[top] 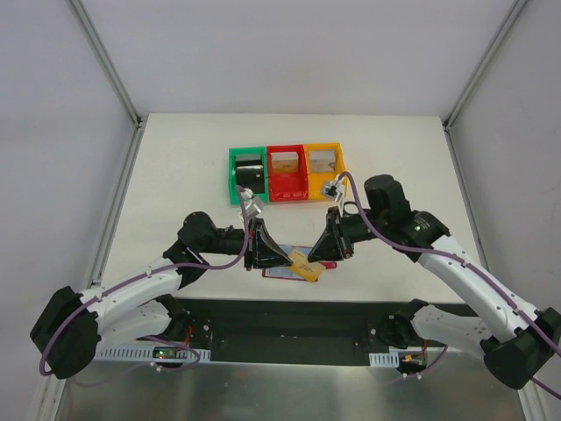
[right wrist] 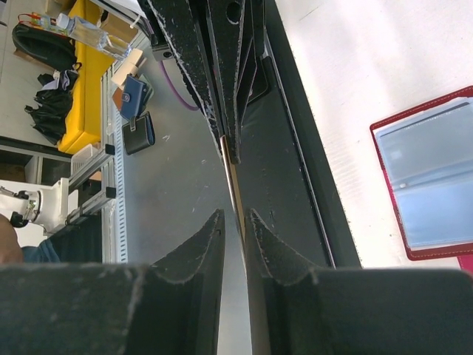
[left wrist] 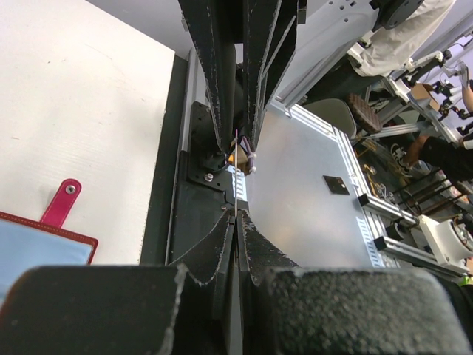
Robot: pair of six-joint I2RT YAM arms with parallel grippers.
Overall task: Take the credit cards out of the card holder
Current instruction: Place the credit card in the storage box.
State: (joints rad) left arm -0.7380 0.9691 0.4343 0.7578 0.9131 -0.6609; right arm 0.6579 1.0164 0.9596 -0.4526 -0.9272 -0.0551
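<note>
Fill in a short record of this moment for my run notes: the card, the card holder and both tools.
credit card: out of the holder, between the two tools
card holder: open, flat on the table, lining up
left tool: shut on the credit card
right tool: straddles the card's other end, grip unclear

One card (top: 304, 266), one wallet (right wrist: 425, 181), three bins (top: 285, 198)
</note>
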